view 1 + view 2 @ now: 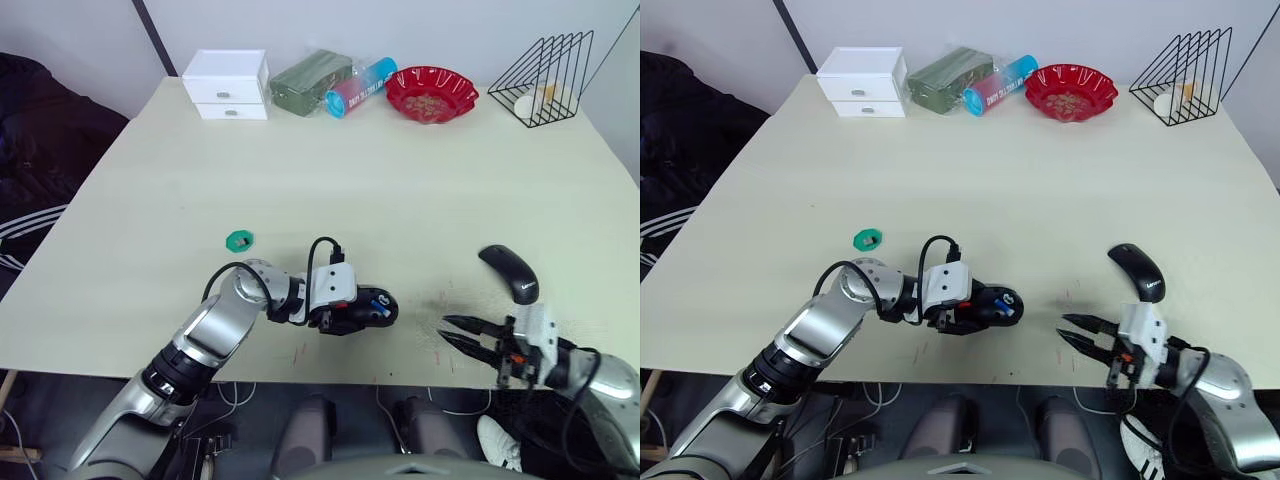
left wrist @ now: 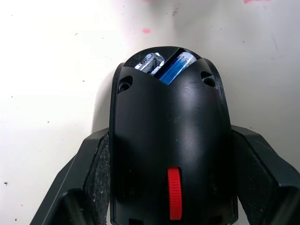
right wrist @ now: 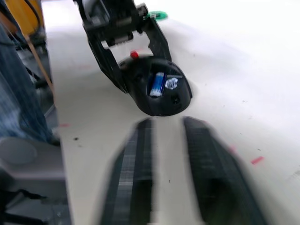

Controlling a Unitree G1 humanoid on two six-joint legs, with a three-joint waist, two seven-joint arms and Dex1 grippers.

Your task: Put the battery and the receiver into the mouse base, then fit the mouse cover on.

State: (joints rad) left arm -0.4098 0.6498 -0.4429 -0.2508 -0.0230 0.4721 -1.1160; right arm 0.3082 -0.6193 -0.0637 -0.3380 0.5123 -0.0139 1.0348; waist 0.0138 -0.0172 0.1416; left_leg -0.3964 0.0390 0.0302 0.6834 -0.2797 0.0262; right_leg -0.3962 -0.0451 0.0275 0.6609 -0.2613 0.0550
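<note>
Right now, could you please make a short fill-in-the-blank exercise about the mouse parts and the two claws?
1. The mouse base is gripped by the ____ claw.
2. The blue battery lies inside the mouse ____.
3. The mouse cover lies on the table, closest to the ____ claw.
4. The right claw's fingers are ____ and hold nothing.

Missing words: left; base; right; nearly closed

I see the mouse base [image 1: 358, 309] at lower centre (battery [image 3: 157, 84] in it), the mouse cover [image 1: 509, 272] lower right.
</note>
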